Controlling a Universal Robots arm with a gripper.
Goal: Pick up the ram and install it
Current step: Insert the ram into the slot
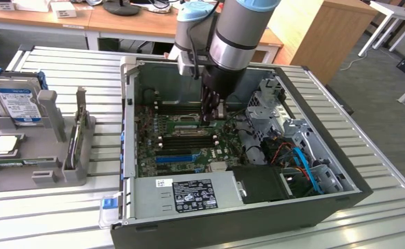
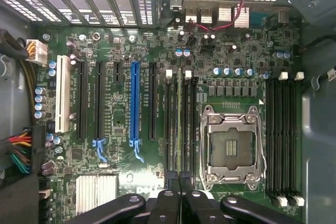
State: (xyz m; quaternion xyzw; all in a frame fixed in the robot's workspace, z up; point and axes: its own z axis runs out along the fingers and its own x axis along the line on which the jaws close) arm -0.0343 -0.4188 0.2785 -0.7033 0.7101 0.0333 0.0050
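Since the computer case lies on its side with the panel off, the motherboard faces up and the arm can come straight down onto it. At the exterior view's left, on the slatted surface, a grey fixture racks spare parts on edge so each can be pinched from above: a hard drive, then 1 upright card with a metal bracket. Next is the case, with the power supply at its near end. On the board: the blue expansion slot, then a bank of black memory slots, then the open CPU socket. The ram is held edge-on in the air above that bank, its contacts not yet touching a slot. The fingers are nearly closed, just a sliver of gap, with the ram's thin edge running in between. I judge they grip its flat faces, which keeps it upright over the slot. At the exterior view's right are the drive cage and blue cables, untouched.
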